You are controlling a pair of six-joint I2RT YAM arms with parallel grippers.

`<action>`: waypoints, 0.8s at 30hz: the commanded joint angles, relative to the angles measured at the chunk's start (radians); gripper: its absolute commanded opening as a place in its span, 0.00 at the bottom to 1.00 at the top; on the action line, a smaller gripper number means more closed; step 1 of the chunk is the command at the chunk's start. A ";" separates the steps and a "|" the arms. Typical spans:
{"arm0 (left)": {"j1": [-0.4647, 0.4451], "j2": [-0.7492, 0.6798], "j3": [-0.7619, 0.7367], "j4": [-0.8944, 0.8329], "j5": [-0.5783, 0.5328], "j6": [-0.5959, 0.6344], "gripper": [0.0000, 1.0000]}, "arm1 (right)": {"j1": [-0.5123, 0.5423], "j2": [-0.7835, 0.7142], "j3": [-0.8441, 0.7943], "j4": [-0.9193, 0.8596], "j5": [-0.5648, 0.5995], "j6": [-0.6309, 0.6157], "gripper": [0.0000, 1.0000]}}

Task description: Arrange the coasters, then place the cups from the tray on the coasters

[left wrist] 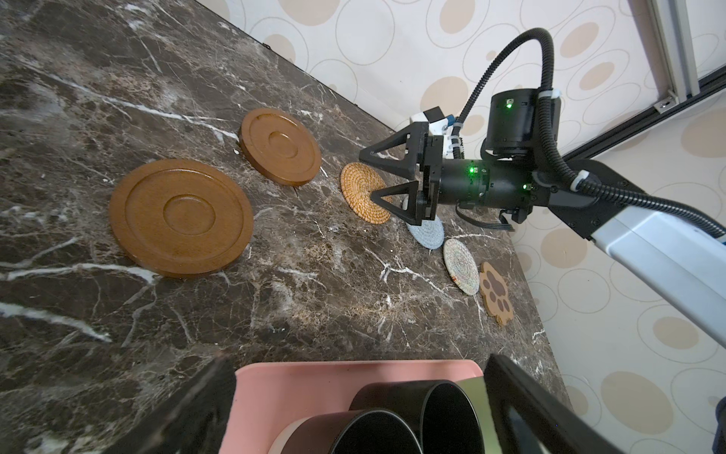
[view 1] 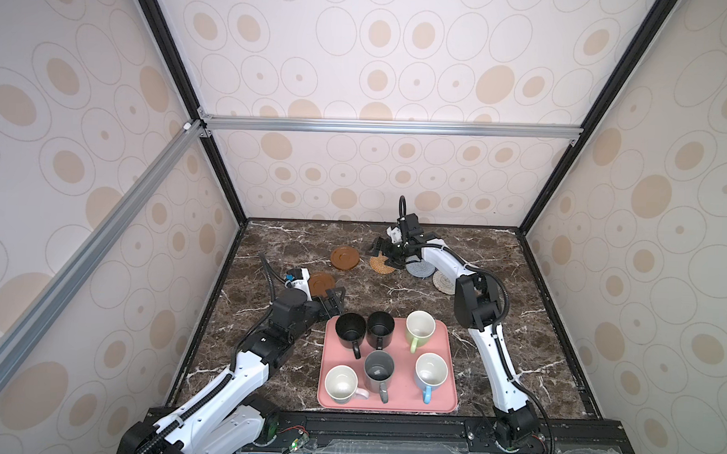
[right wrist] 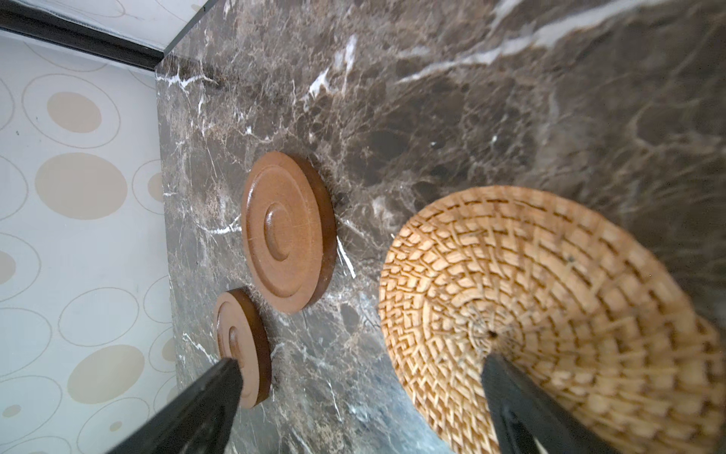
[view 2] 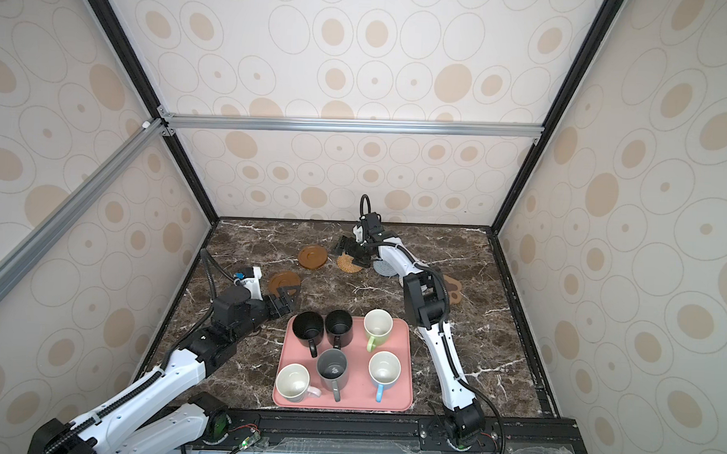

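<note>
Your right pincer (view 1: pixel 385 256) stands wide and empty, one fingertip over the rattan coaster (view 1: pixel 382 265) toward the counter's (view 1: pixel 533 313) far edge; whether it touches is unclear. Your left pincer (view 1: pixel 338 300) is wide too, holding nothing, between the nearer wooden disc (view 1: pixel 321 283) and the tray (view 1: pixel 403 358). The farther wooden disc (view 1: pixel 345 258), blue-grey coaster (view 1: pixel 419 269), whitish coaster (view 1: pixel 443 281) and paw coaster (view 2: pixel 454 290) continue the line. All six cups (view 1: pixel 379 371) sit on the tray at the near edge.

The worktop (left wrist: pixel 314 295) is showing polished brown marble with white veins. Both wooden coasters (left wrist: pixel 180 216) (left wrist: pixel 279 146) are looking smooth and satiny. The rattan coaster (right wrist: pixel 530 306) is showing a rough coiled weave, and the tray (left wrist: pixel 275 393) is looking like matt plastic.
</note>
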State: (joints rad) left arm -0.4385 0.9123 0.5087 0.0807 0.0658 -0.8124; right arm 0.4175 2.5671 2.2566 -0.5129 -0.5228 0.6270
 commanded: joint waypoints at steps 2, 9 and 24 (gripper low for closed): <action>0.004 -0.009 0.002 0.008 -0.004 -0.013 1.00 | -0.010 -0.018 -0.030 -0.064 0.026 -0.001 1.00; 0.004 -0.010 0.004 0.005 -0.004 -0.015 1.00 | -0.010 -0.009 -0.030 -0.042 0.007 0.016 1.00; 0.004 -0.016 0.002 -0.006 -0.009 -0.015 1.00 | -0.009 0.027 -0.029 0.020 -0.030 0.077 1.00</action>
State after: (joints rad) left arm -0.4385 0.9123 0.5087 0.0807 0.0658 -0.8146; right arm 0.4118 2.5664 2.2482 -0.4858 -0.5526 0.6846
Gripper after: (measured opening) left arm 0.999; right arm 0.997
